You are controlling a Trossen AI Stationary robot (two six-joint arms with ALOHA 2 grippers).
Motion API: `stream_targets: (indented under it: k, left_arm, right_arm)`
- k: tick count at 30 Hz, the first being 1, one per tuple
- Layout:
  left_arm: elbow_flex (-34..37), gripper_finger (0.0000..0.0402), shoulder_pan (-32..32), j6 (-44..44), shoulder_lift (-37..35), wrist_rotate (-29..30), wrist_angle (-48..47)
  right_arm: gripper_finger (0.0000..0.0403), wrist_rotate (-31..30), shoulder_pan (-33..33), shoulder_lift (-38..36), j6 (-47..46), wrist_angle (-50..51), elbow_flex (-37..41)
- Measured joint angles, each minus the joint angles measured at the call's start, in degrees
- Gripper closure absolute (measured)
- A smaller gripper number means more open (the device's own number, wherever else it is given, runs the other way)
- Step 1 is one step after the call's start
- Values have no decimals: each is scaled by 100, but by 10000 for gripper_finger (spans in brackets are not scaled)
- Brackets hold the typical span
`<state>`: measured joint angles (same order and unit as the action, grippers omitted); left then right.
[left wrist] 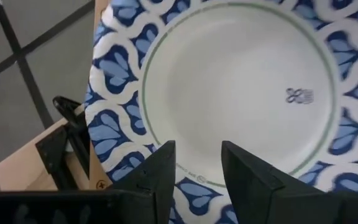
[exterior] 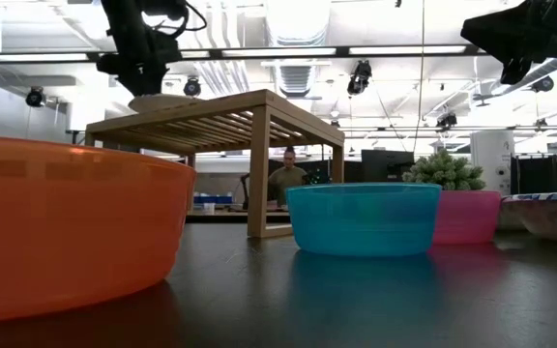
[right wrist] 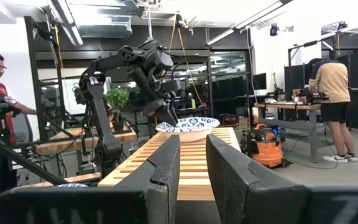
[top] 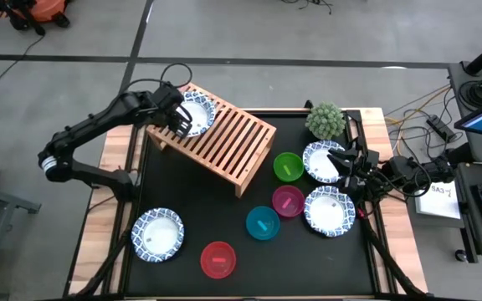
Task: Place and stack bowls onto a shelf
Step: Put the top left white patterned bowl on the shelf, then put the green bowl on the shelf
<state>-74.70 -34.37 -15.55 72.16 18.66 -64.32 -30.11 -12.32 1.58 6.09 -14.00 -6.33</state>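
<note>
The slatted wooden shelf lies askew across the far left part of the dark surface. One white bowl with a blue-patterned rim sits upright on the shelf's far end. Three more patterned bowls rest on the surface: one near left, two at the right. The green, magenta, teal and red bowls stand between them, all upright.

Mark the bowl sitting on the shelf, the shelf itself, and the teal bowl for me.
Bowl on the shelf [top: 199, 111]: high view, on its white inside.
Shelf [top: 233, 142]: high view, on the bare slats near the middle.
Teal bowl [top: 263, 223]: high view, on its inside floor.
</note>
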Motion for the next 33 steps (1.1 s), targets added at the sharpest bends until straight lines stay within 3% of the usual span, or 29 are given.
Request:
stream_targets:
  k: [7,12,17,24,28,33]
  left_arm:
    - [-118,290,757,-81,-492,-355,6]
    - [180,290,2290,-614,-1126,-390,379]
    - [887,290,4393,-939,-1692,452,1682]
    - [1998,290,6617,-43,-1911,1778,4096]
    - [2509,290,7189,457,-1792,2013,5126]
    - [3036,290,7346,754,-1552,2048,5969]
  right_arm:
    - [335,36,-2,0,-178,2,0]
    - [335,55,-2,0,-446,19,0]
    - [335,52,-2,0,-966,7,0]
    - [335,50,-2,0,-1356,-387,0]
    - [335,401,-2,157,-1779,-1006,-2]
    - [335,895,-4,877,-2133,-1790,-4]
